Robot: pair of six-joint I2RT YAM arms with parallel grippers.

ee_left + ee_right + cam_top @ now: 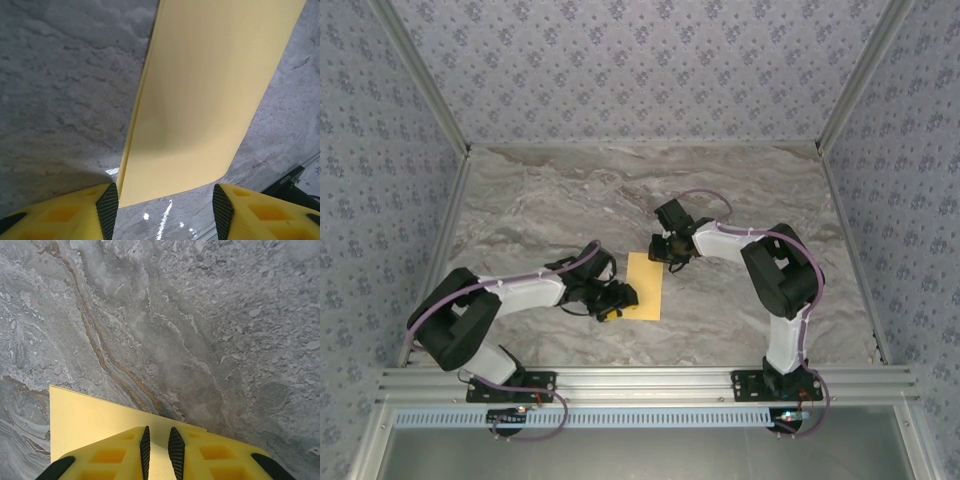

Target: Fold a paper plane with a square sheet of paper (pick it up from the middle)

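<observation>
Item: walls point(640, 60). Blue-grey paper with a small repeating flower print is closing in three sides of the workspace.

Item: table point(570, 190). A grey marble-look top with brown veins is carrying everything below.

Item: metal rail point(650, 380). It is running along the near edge, and both of my bases are sitting on it.

Item: my right arm point(775, 270). Black and white, with a purple cable point(705, 195) looping over it, it is reaching in towards the middle of the table.

Item: my left arm point(520, 292). Same make-up, reaching in from the near left.

Item: sheet of paper point(648, 288). Plain mustard yellow, it is lying near the middle of the table as a rectangle. Two layers are showing along one long edge in the left wrist view point(200, 90).

Item: my left gripper point(617, 300). It is sitting at the sheet's near left edge. In the wrist view point(165, 200) my fingers are standing well apart, and the sheet's near end is sitting between the pads point(109, 210) without touching them.

Item: my right gripper point(670, 248). It is sitting over the sheet's far right corner. In the wrist view point(156, 445) my pads point(145, 445) are standing almost together with a narrow slit between them. I cannot tell whether they are pinching the sheet.
</observation>
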